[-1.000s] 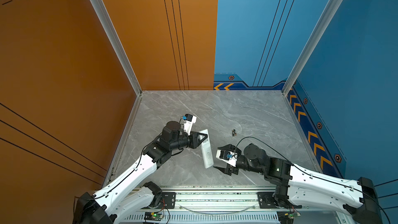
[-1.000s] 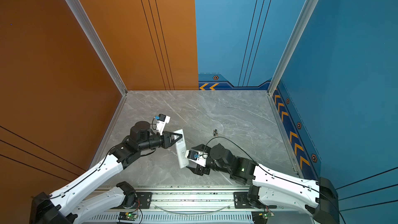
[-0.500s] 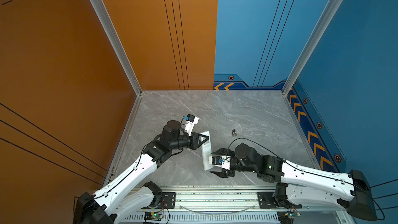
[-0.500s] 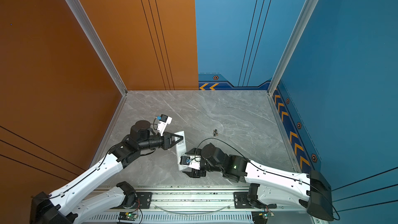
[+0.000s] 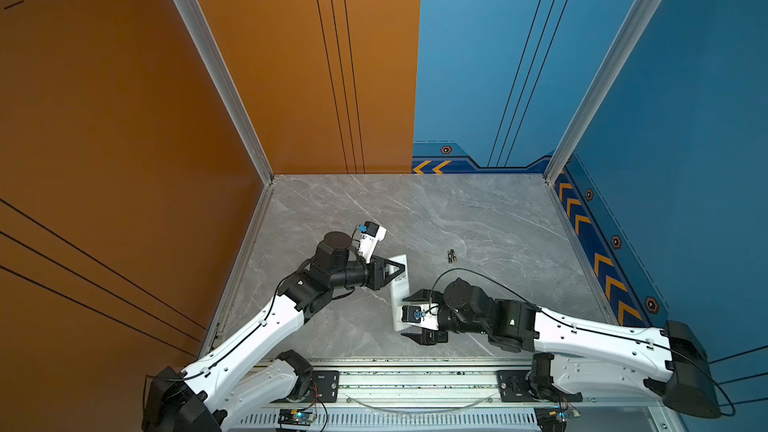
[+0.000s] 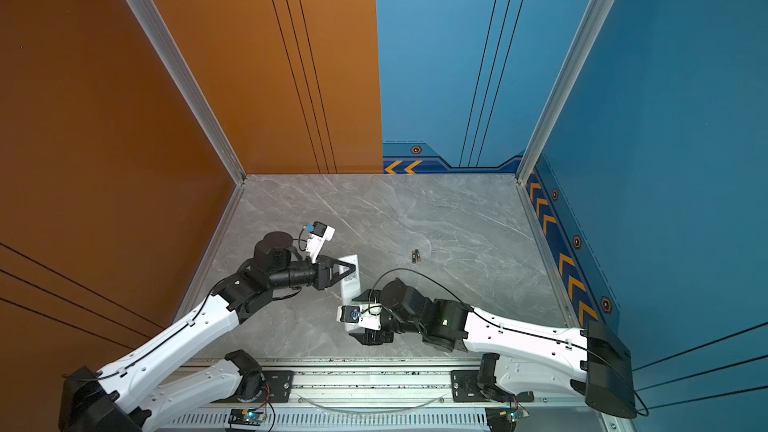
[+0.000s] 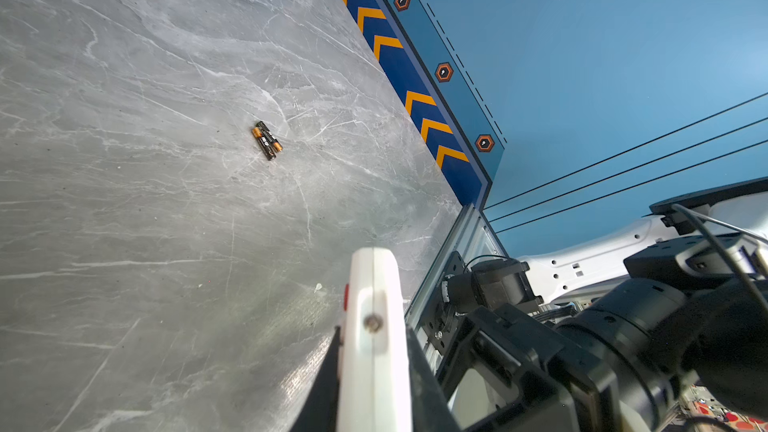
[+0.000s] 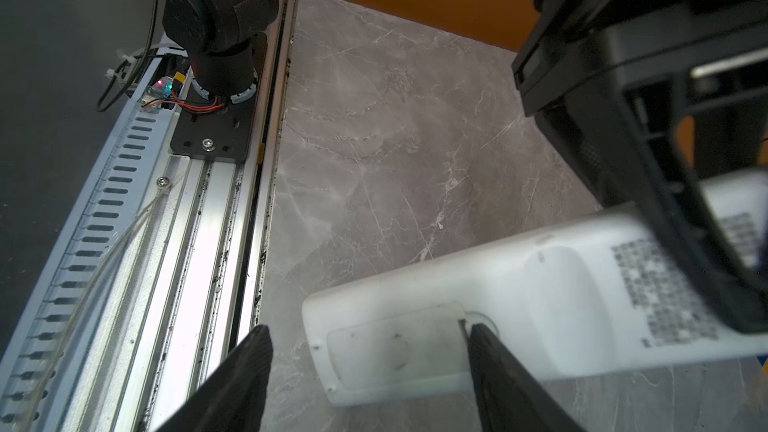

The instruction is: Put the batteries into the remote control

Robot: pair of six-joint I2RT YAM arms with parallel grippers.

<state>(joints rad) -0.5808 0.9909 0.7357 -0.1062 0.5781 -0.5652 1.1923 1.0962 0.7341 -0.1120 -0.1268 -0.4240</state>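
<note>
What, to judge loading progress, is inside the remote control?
Nothing inside shows: the back cover of the remote control looks closed, hiding the compartment. Both batteries lie on the table, apart from it.

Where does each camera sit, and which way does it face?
Top views: overhead, looking down at the table; both arms show.
Left wrist: on left arm, facing past the remote control in left claw toward the batteries; right arm shows.
Right wrist: on right arm, facing the remote control's back inside open right claw; left claw shows.
Shared: remote control, everywhere.
</note>
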